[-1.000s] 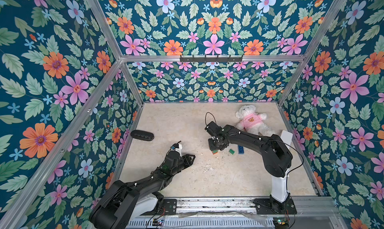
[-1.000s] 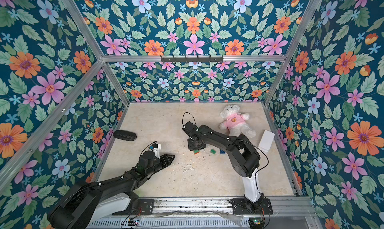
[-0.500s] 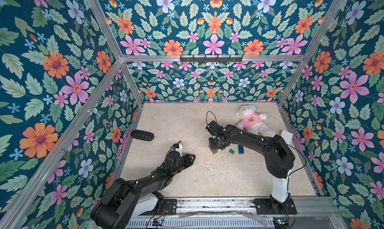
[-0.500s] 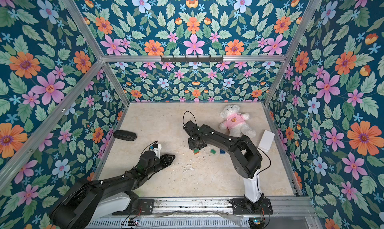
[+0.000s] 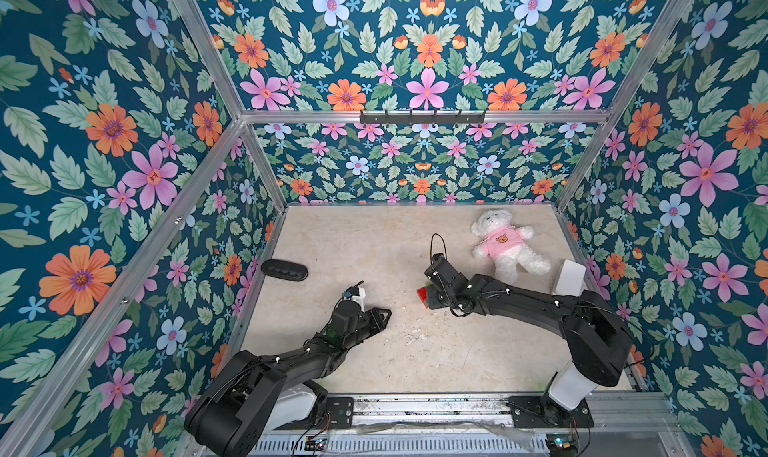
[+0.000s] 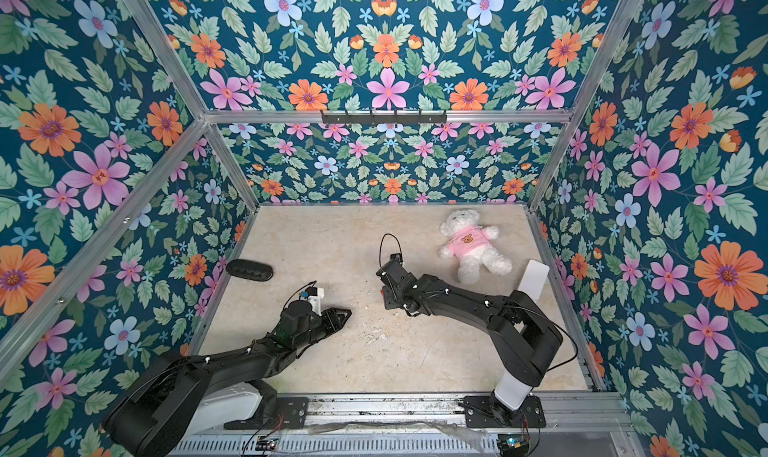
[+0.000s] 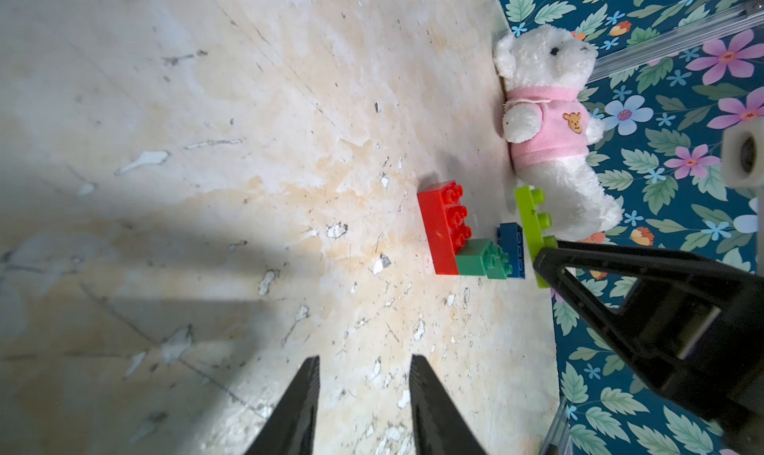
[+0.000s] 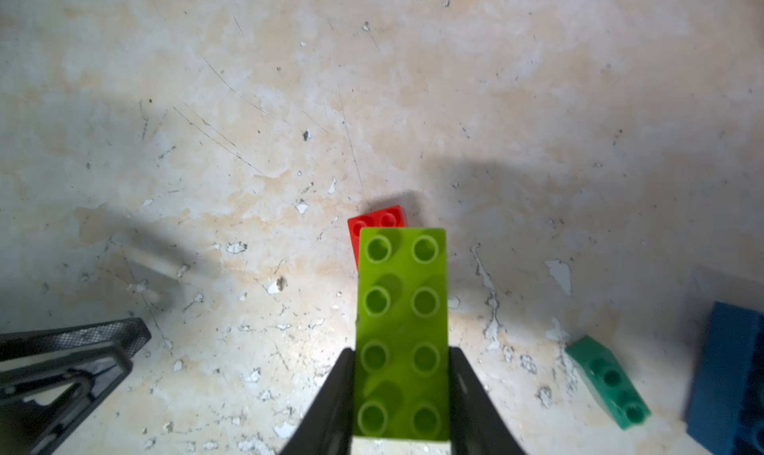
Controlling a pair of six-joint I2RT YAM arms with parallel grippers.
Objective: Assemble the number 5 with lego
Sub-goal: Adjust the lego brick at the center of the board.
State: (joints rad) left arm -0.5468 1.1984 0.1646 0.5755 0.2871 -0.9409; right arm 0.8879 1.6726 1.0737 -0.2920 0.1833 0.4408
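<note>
In both top views the right gripper [image 5: 432, 298] hovers over the beige table [image 5: 415, 363]. The left gripper [image 5: 384, 314] is nearer and to the left of it. Left wrist view: the left jaws stand apart, with nothing between them. Right wrist view: the right jaws clamp a long lime-green studded plastic brick [image 8: 403, 304], and a long red studded brick [image 8: 374, 219] lies on the table just past its end.

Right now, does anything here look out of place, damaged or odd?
The table top is scratched and flaked, with white chips all over. A white teddy in a pink top lies on its back near the lego, unrelated to the build. The lego looks intact.
</note>
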